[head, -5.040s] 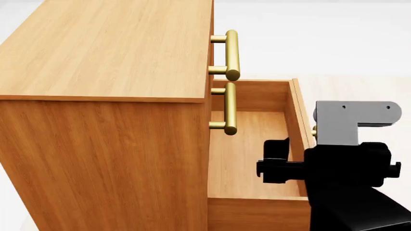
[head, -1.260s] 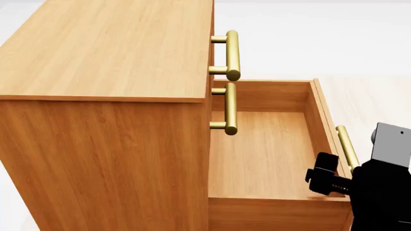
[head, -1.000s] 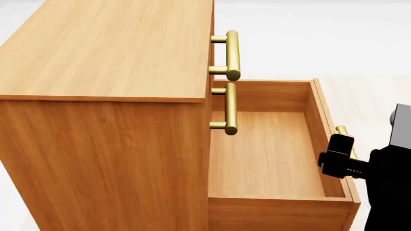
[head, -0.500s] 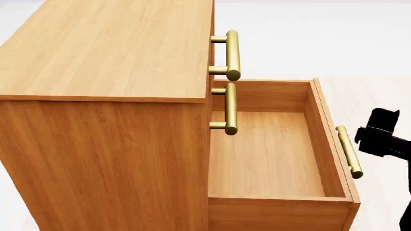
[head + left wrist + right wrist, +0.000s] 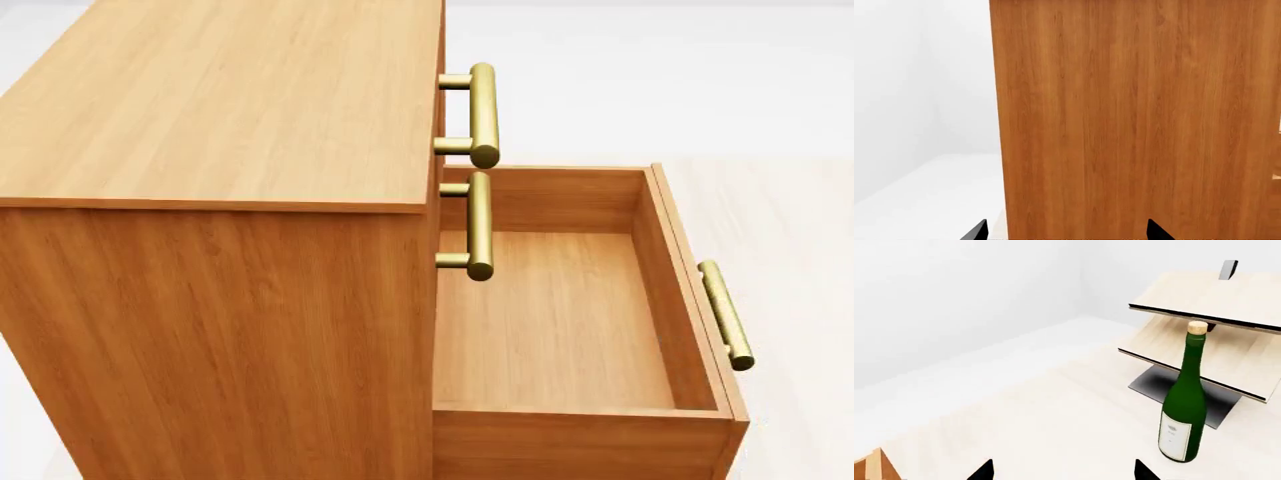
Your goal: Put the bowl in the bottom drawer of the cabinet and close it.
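Right tool point(image 5: 1062, 471), tips spread, faces a green bottle point(image 5: 1183, 405).

White walls, pale floor point(image 5: 1054, 410); slanted pale wood rack point(image 5: 1214, 340) behind green bottle point(image 5: 1184, 405).

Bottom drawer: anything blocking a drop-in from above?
Nothing visible does. The bottom drawer is pulled out of the cabinet and its floor is bare; only the middle handle overhangs its back edge. The bowl is in no view.
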### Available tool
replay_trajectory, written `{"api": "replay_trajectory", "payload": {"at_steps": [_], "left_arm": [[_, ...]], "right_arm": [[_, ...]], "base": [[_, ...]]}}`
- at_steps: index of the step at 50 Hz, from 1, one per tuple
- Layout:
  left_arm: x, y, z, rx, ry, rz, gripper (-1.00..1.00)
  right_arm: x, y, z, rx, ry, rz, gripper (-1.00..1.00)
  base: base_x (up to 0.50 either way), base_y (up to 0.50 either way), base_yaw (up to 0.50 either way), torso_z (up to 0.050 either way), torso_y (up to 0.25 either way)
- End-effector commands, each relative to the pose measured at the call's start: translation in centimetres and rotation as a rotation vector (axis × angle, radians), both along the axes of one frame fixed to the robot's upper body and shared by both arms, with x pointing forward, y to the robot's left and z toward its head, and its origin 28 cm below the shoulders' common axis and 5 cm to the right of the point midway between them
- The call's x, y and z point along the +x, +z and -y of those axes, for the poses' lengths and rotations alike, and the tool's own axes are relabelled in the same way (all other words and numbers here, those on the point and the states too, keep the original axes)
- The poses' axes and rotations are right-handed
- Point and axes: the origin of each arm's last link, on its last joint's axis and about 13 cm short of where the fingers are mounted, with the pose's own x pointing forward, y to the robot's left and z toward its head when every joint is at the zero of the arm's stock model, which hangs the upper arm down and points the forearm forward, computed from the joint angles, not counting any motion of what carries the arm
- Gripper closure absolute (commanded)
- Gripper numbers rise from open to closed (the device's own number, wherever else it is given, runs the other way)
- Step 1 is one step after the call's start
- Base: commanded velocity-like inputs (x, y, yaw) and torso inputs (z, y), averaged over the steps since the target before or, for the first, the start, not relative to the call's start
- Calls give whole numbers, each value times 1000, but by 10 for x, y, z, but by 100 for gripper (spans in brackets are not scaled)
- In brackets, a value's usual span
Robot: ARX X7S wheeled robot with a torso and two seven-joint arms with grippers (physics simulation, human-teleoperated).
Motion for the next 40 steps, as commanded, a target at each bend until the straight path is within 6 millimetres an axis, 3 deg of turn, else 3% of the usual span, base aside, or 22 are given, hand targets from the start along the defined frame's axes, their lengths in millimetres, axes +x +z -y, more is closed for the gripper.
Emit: {"api": "replay_trajectory", "payload": {"at_steps": [1, 4, 11, 40], "left_arm": [[1, 0, 0, 1, 1, -3, -100], [1, -6, 0, 3, 1, -3, -100], [0, 3, 1, 7, 1, -5, -100], [0, 3, 0, -2, 11, -3, -100]], "right_arm": [[-4, 1, 10, 11, -136, 26, -100], [-5, 0, 13, 7, -176, 38, -100], [-6, -3, 18, 14, -241, 33, -100], [-10, -17, 34, -29, -553, -20, -100]], "base": [[0, 0, 0, 0, 0], [0, 0, 0, 0, 0], [0, 0, 0, 0, 0], [0, 0, 0, 0, 0]]}}
